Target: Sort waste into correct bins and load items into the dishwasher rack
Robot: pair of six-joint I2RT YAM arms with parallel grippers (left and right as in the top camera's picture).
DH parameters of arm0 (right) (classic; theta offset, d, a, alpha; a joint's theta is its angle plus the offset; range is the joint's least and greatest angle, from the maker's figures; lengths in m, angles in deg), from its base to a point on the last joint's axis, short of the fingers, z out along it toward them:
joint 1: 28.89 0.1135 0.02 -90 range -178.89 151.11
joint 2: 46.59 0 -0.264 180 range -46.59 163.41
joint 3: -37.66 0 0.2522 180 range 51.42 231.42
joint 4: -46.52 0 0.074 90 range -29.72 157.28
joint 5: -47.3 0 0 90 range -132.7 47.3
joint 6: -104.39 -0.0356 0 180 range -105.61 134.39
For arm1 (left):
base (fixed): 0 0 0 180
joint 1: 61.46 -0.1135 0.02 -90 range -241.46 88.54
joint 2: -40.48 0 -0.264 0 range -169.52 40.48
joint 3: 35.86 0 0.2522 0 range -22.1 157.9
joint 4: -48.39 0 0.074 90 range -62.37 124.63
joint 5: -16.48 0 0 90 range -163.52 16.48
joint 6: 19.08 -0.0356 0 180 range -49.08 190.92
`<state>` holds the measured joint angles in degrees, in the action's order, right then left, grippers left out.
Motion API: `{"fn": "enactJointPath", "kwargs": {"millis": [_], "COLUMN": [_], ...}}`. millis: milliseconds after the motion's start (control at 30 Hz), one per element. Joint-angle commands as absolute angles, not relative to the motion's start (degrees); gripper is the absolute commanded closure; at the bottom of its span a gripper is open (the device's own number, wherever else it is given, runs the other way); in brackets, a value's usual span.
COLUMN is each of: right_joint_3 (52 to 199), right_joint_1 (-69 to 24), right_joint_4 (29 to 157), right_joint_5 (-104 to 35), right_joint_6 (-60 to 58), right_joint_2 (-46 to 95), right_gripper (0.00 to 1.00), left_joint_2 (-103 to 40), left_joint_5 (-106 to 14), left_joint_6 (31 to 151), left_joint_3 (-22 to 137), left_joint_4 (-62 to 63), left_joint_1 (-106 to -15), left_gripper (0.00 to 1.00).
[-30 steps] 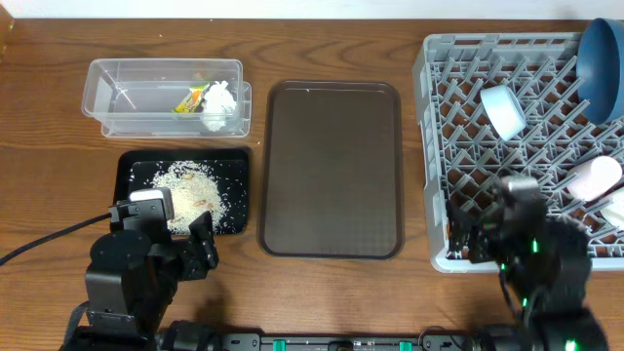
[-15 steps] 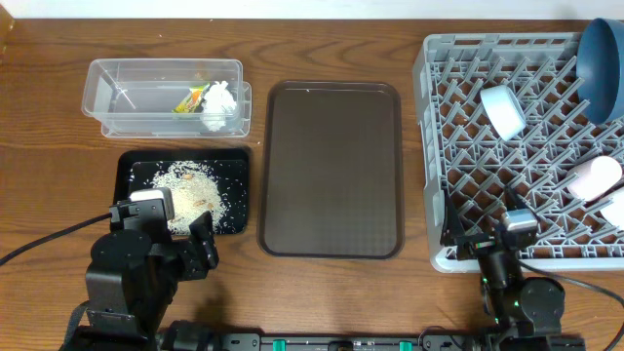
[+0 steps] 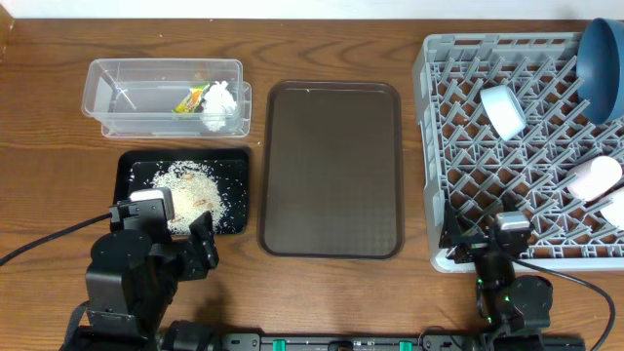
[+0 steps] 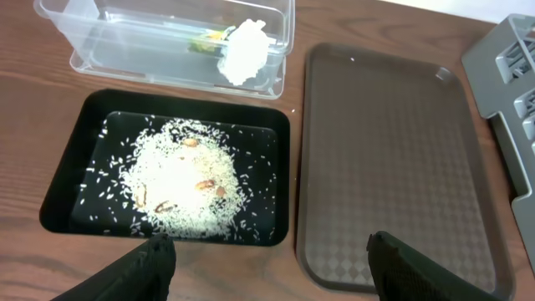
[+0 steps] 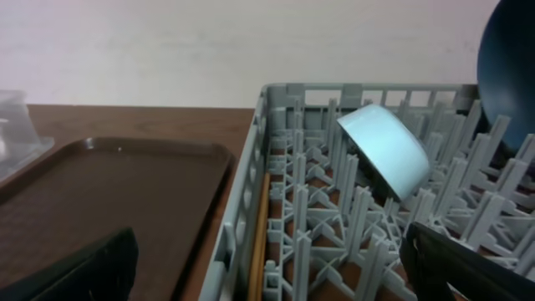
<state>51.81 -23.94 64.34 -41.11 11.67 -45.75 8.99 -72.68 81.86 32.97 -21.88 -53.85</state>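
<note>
The clear tub (image 3: 136,97) holds the orange and yellow-green wrapper (image 3: 191,98) and the white tissue (image 3: 222,97). The black tray (image 3: 136,168) holds the rice scraps (image 3: 187,187). The grey rack (image 3: 487,41) holds the dark blue plate (image 3: 603,58), the white bowl (image 3: 502,109), two cups (image 3: 595,177) and a chopstick (image 5: 259,242) along its left wall. My left gripper (image 4: 267,276) is open and empty, just in front of the black tray (image 4: 276,142). My right gripper (image 5: 276,280) is open and empty at the rack's front left corner (image 5: 334,87).
The brown serving tray (image 3: 331,166) lies between the black tray and the rack, with nothing on it. Both arms are raised at the table's front edge. The white wall runs along the back of the table.
My right arm has dropped a little at the rack's front left corner. The left arm has not moved.
</note>
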Motion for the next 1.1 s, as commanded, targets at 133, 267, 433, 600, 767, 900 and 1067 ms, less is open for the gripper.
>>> {"fn": "enactJointPath", "kwargs": {"millis": [133,267,433,600,767,900,1067], "right_joint_3": [51.7,51.7,51.7,51.7,51.7,51.7,51.7], "right_joint_1": [-24.5,-24.5,-24.5,-24.5,-24.5,-24.5,-24.5], "right_joint_4": [64.6,64.6,64.6,64.6,64.6,64.6,64.6], "right_joint_5": [-41.9,-41.9,-41.8,-41.8,-41.9,-41.9,-41.9], "right_joint_6": [11.9,11.9,11.9,11.9,11.9,11.9,11.9], "right_joint_2": [-46.3,-46.3,-46.3,-46.3,-46.3,-46.3,-46.3], "right_gripper": [0.01,0.01,0.01,0.01,0.01,0.01,0.01], "left_joint_2": [9.0,9.0,9.0,9.0,9.0,9.0,9.0], "left_joint_5": [-73.6,-73.6,-73.6,-73.6,-73.6,-73.6,-73.6], "left_joint_6": [82.6,82.6,82.6,82.6,82.6,82.6,82.6], "left_joint_3": [32.8,32.8,32.8,32.8,32.8,32.8,32.8], "left_joint_4": [-21.8,-21.8,-21.8,-21.8,-21.8,-21.8,-21.8], "left_joint_1": [-53.9,-53.9,-53.9,-53.9,-53.9,-53.9,-53.9], "left_gripper": [0.23,0.23,0.23,0.23,0.23,0.23,0.23]}}
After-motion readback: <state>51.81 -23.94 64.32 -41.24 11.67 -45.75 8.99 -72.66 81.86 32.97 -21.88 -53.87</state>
